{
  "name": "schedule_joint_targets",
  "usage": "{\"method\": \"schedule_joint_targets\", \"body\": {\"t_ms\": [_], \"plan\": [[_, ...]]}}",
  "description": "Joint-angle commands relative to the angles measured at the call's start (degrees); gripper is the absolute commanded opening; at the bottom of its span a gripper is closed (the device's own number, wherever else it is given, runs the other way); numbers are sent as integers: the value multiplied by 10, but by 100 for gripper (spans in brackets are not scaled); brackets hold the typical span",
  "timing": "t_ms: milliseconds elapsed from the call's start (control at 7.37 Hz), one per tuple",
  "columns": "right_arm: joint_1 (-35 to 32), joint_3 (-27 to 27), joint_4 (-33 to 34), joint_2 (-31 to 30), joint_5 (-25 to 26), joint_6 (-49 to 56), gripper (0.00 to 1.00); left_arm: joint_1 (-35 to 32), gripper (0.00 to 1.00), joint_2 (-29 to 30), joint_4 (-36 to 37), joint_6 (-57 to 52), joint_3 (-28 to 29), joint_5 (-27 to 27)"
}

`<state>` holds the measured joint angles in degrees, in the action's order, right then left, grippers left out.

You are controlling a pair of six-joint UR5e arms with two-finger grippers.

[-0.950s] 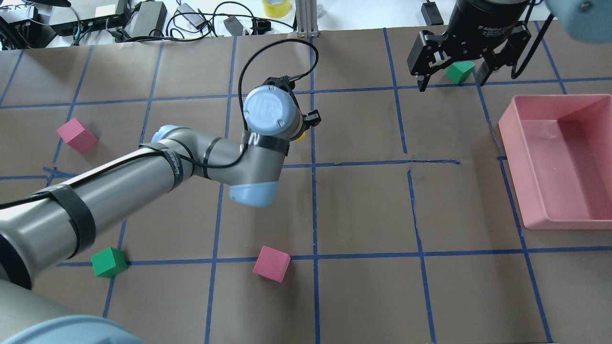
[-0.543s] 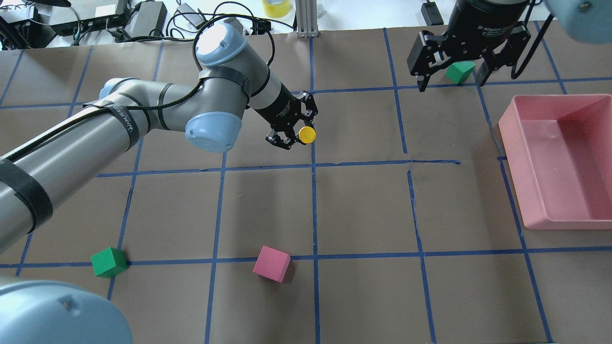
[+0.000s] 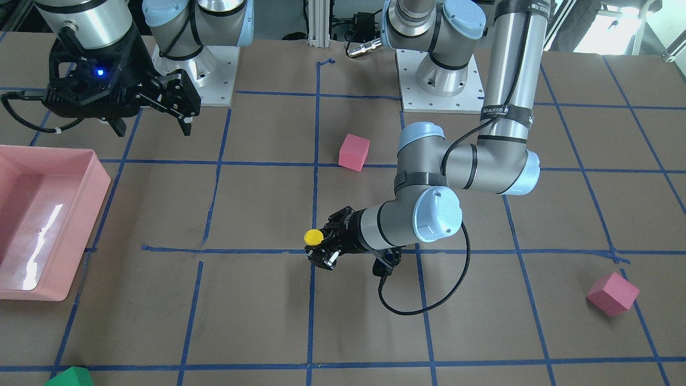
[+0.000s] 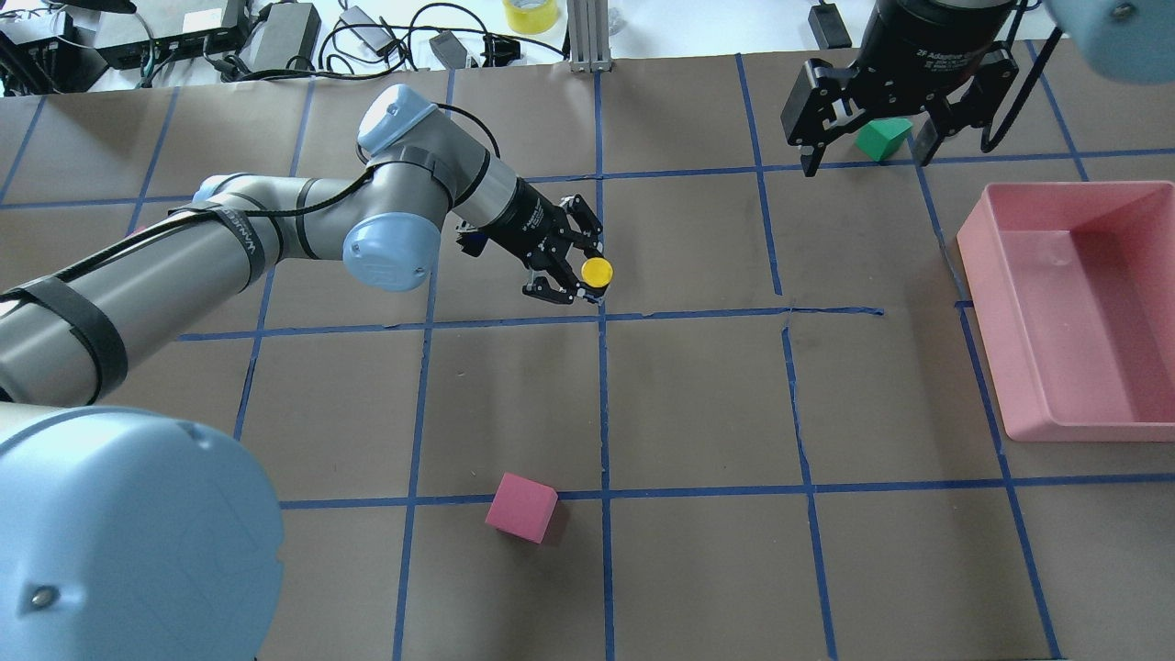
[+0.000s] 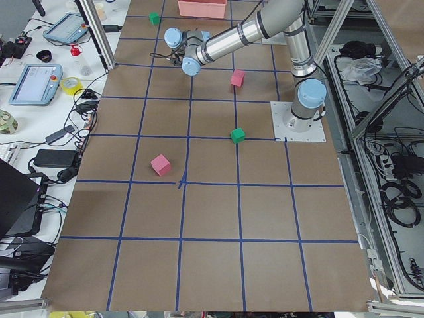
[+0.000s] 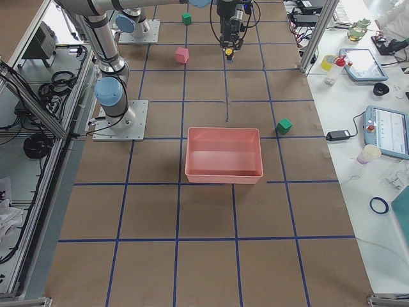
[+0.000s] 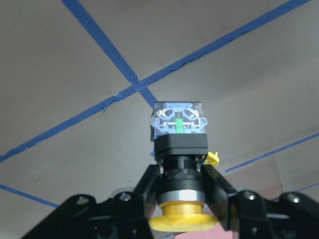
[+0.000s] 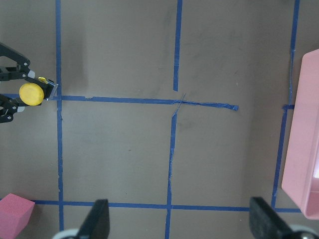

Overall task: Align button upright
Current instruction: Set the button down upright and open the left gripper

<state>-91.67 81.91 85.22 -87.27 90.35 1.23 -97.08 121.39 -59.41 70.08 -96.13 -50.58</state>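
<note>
The button (image 4: 597,270) has a round yellow cap, a black body and a clear silvery terminal end. My left gripper (image 4: 587,274) is shut on its black body, by a blue tape crossing mid-table. In the left wrist view the fingers (image 7: 212,180) clamp the body (image 7: 179,144), with the cap nearest the camera and the terminal end pointing toward the paper. The cap also shows in the front-facing view (image 3: 313,236) and the right wrist view (image 8: 33,94). My right gripper (image 4: 867,161) is open and empty, high over the far right.
A pink bin (image 4: 1010,303) stands at the right edge. A pink cube (image 4: 521,507) lies near the front centre; another pink cube (image 3: 612,292) lies on the left side. A green cube (image 4: 883,138) sits under my right gripper. Cables and boxes line the far edge.
My left arm has shifted a little and turned its wrist, still holding the button at about the same height. The yellow cap has shifted slightly right and nearer. The right arm has not moved.
</note>
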Motion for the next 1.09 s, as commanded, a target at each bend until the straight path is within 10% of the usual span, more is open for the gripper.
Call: {"method": "schedule_joint_targets", "body": {"t_ms": [0, 136, 407, 678, 950], "plan": [[0, 0, 0, 0, 0, 0, 100, 1, 0, 20, 0, 1, -2, 19], [0, 0, -1, 0, 0, 0, 100, 1, 0, 21, 0, 2, -1, 20], [0, 0, -1, 0, 0, 0, 100, 2, 79, 20, 2, 0, 1, 6], [0, 0, 0, 0, 0, 0, 100, 3, 100, 9, 3, 0, 3, 7], [0, 1, 0, 1, -1, 0, 100, 8, 100, -50, -4, -17, 12, -33]]}}
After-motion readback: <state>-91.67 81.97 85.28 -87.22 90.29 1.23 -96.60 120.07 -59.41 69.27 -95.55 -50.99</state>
